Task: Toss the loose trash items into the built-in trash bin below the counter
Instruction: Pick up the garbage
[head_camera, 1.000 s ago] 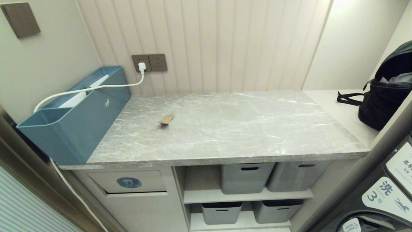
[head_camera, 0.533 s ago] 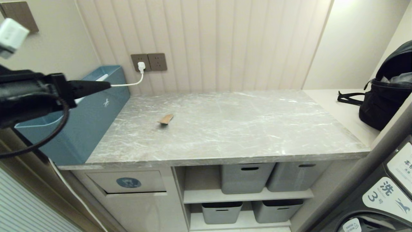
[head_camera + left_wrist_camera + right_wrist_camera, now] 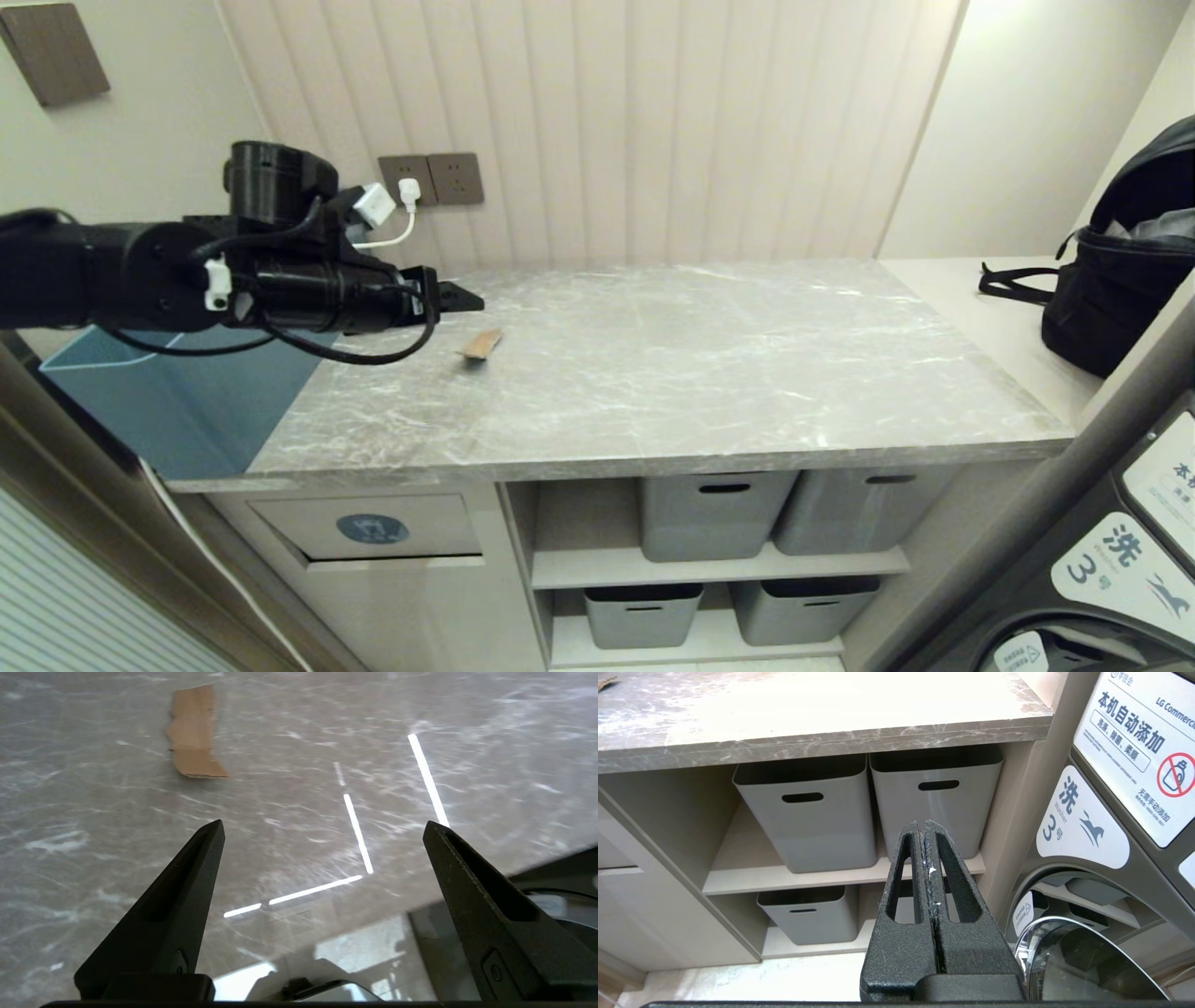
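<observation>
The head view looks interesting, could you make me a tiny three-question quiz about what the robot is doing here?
1. True or false: the left gripper already holds the cardboard scrap.
2. Where is the built-in trash bin? A) under the counter, left end B) on the counter C) beside the backpack
3. Fill in: the right gripper, parked low before the grey tubs, is ____.

Key: 1 false, it hovers open just short of the scrap; 2 A; 3 shut.
</observation>
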Controlling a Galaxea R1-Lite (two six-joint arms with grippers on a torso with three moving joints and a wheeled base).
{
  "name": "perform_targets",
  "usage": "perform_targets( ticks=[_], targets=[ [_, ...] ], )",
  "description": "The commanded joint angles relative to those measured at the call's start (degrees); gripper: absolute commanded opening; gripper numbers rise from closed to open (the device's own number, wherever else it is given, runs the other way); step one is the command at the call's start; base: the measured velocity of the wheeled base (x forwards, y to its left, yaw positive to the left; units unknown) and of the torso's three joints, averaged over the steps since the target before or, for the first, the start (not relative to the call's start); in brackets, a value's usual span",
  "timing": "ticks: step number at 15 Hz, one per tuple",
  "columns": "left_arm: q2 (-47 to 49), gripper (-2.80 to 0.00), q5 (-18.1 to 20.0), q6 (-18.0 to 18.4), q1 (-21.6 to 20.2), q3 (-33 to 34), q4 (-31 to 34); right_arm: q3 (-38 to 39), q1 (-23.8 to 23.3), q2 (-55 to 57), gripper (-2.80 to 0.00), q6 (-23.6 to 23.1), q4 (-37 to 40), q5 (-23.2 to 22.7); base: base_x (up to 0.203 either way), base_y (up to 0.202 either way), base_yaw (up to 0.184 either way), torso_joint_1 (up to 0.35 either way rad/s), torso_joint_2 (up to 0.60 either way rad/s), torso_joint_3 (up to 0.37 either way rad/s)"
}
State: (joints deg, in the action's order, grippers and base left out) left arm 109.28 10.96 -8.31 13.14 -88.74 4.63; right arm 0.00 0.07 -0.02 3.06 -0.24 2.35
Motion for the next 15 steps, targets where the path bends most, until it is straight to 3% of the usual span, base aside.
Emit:
perform_targets(
  ticks=[1, 3, 6, 11, 15],
  targets=[
    [6.55, 0.00, -2.24, 0.17, 0.84, -3.03, 0.20, 0.00, 0.01, 0.02, -2.80, 0.02, -0.03, 0.03, 0.000, 0.000, 0.000, 0.000, 0.00, 0.000],
    [8.82, 0.00, -6.11, 0.11, 1.53, -4.09, 0.91, 0.09, 0.01, 0.02, -2.80, 0.02, -0.03, 0.03, 0.000, 0.000, 0.000, 0.000, 0.00, 0.000],
    [12.13, 0.00, -6.39, 0.76, 0.35, -7.08, 0.90, 0.07, 0.01, 0.02, -2.80, 0.02, -0.03, 0.03, 0.000, 0.000, 0.000, 0.000, 0.00, 0.000],
    [19.50, 0.00, -7.07, 5.83, 0.05, -15.35, 0.24, 0.09, 0.01, 0.02, -2.80, 0.02, -0.03, 0.03, 0.000, 0.000, 0.000, 0.006, 0.00, 0.001],
    [24.67, 0.00, -12.24, 7.40, -0.20, -21.76, -0.72, 0.00, 0.01, 0.02, -2.80, 0.02, -0.03, 0.03, 0.000, 0.000, 0.000, 0.000, 0.00, 0.000]
  ],
)
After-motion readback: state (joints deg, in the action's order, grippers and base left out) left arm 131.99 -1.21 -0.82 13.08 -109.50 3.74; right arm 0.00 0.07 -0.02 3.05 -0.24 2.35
